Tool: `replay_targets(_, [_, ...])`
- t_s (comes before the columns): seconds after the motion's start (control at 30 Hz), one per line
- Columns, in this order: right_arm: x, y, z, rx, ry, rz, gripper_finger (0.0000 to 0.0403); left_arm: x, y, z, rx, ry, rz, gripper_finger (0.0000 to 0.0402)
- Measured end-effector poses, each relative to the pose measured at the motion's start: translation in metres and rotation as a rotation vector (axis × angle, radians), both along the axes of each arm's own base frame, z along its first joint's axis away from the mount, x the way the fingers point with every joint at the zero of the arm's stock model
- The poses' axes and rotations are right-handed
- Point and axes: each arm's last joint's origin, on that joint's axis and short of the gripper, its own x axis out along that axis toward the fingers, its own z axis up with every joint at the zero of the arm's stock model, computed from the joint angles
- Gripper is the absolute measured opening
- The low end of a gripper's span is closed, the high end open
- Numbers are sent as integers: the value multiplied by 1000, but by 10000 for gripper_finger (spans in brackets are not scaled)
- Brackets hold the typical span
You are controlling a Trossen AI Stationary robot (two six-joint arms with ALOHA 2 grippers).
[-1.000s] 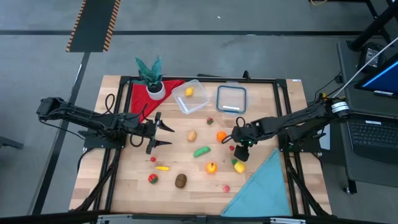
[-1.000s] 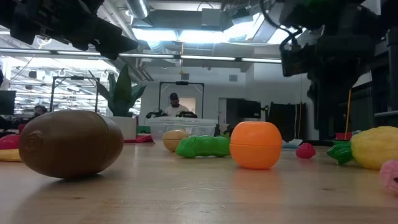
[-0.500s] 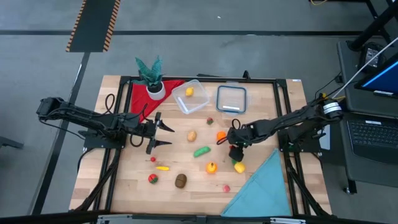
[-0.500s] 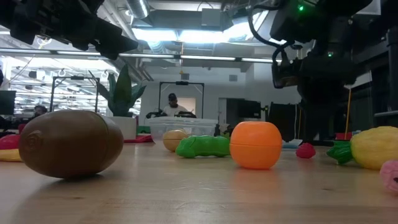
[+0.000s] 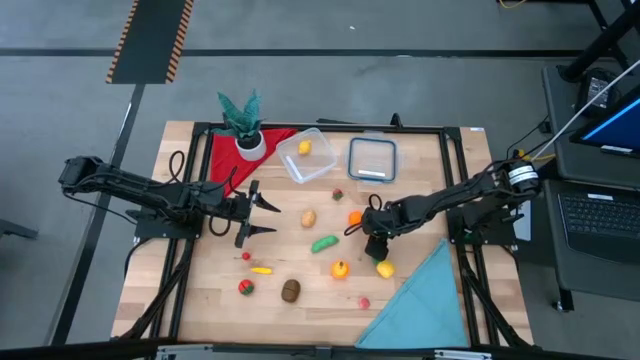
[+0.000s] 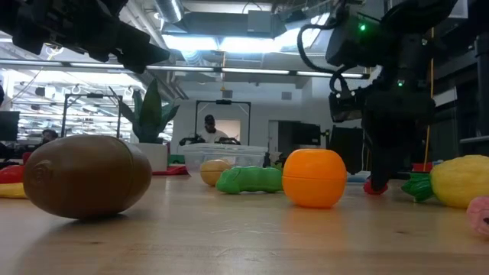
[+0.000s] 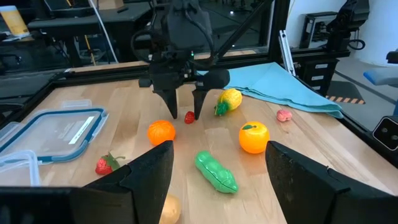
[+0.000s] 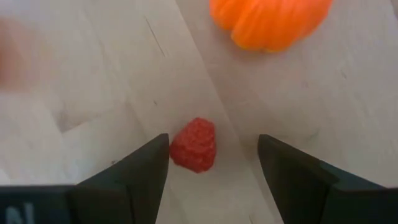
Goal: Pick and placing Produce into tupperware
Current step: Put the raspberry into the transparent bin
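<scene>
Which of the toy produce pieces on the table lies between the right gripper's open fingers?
The small red raspberry. It alone sits between the right gripper's spread fingers; the orange mandarin and the yellow pineapple lie off to either side.

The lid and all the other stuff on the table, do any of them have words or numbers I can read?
No words or numbers can be read on anything here.
The lid has a pale patch that may be a label, too blurred to read.
The laptop screen beside the table glows blue, its contents too small to read.
The toy produce, such as the orange, shows no writing.
</scene>
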Motion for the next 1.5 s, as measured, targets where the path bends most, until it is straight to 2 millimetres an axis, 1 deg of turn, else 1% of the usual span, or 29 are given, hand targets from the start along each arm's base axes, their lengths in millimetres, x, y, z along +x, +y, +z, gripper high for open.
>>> replay_targets(0.13, [2,0,-4,-9,9,1,248,0,0,0,0,0,0,247])
replay_targets(0.37, [2,0,-5,-16,8,1,248,0,0,0,0,0,0,247])
replay_targets(0.47, [2,0,-5,-18,9,-1,239,0,0,0,0,0,0,247])
replay_targets(0.6, [2,-1,-6,-25,11,-3,208,0,0,0,-1,0,0,247])
replay_targets(0.9, [2,-2,-6,-32,14,-5,110,0,0,0,-1,0,0,247])
replay_targets(0.97, [2,-3,-6,-26,17,-10,97,0,0,0,-1,0,0,247])
replay_targets(1.17, [2,-9,-6,-16,22,-8,97,0,0,0,-1,0,1,247])
replay_targets(1.27, [2,-13,-2,9,12,-14,97,0,0,0,-1,0,1,247])
replay_targets(1.37, [0,-18,4,10,-11,-11,97,0,0,0,0,0,0,247])
replay_targets(1.5, [-1,-27,19,-4,-72,5,98,0,0,0,0,0,0,247])
